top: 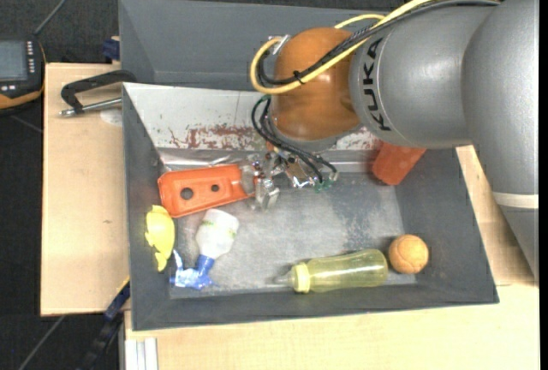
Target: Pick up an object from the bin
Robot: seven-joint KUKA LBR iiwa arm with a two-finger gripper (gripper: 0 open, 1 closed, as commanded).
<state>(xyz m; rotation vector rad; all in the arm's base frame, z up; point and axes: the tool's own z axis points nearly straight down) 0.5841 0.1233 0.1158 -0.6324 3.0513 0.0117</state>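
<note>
The gripper (264, 186) sits at the right end of the orange plate (201, 190); how far it is open is unclear. It should straddle that end squarely.

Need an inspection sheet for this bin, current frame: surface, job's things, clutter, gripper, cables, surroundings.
Surface: grey bin, reddish marks on its back wall.
Job's things: flat orange piece with holes, at the left; its right end lies by the gripper.
Clutter: yellow toy, white spray bottle with a blue head, bottle lying along the front, ball, red cup partly behind the arm.
Grippers: low in the bin; no hold confirmed.
Cables: yellow and black loops over the orange wrist cover.
Surroundings: black device at far left.
</note>
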